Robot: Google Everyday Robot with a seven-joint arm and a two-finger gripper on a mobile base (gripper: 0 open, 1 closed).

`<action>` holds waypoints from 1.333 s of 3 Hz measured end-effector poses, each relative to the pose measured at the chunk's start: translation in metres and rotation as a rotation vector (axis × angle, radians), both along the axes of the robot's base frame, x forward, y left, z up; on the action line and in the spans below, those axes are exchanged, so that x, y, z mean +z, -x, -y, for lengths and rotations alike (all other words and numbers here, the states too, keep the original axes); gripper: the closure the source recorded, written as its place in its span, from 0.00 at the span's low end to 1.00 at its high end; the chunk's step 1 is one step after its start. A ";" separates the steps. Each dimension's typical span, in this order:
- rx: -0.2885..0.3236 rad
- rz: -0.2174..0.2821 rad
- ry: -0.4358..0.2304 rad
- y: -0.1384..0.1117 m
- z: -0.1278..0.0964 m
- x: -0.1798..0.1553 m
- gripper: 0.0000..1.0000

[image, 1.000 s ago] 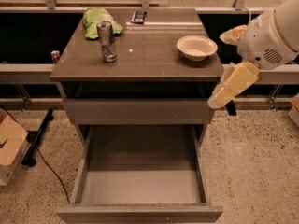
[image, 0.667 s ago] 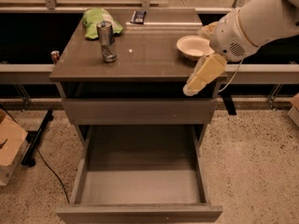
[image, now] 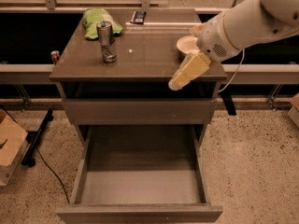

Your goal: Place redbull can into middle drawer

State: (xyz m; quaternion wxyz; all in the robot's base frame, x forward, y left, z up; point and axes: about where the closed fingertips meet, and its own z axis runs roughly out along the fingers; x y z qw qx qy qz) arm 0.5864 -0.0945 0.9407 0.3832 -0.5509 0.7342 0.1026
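Observation:
The redbull can (image: 106,41) stands upright on the left part of the cabinet top (image: 140,62), silver and blue, with a shiny top. The middle drawer (image: 140,185) is pulled out wide below, its grey floor bare. My gripper (image: 181,80) hangs over the right front edge of the cabinet top, well to the right of the can and not touching it. It holds nothing that I can see. The arm (image: 243,24) reaches in from the upper right.
A green bag (image: 96,20) lies just behind the can. A white bowl (image: 186,44) sits at the right, partly hidden by my arm. A dark flat object (image: 138,17) lies at the back. A small red can (image: 55,56) and a cardboard box (image: 9,143) are at the left. Another drawer (image: 135,111) is shut.
My arm and gripper have moved left, from beside the cabinet's right side to over its right front edge. The can and the drawer have not moved.

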 end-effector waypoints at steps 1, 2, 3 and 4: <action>-0.014 0.026 -0.058 -0.027 -0.021 -0.007 0.00; 0.007 0.041 -0.130 -0.053 -0.049 -0.011 0.00; 0.040 0.039 -0.192 -0.078 -0.074 -0.017 0.00; 0.069 0.029 -0.229 -0.102 -0.094 -0.023 0.00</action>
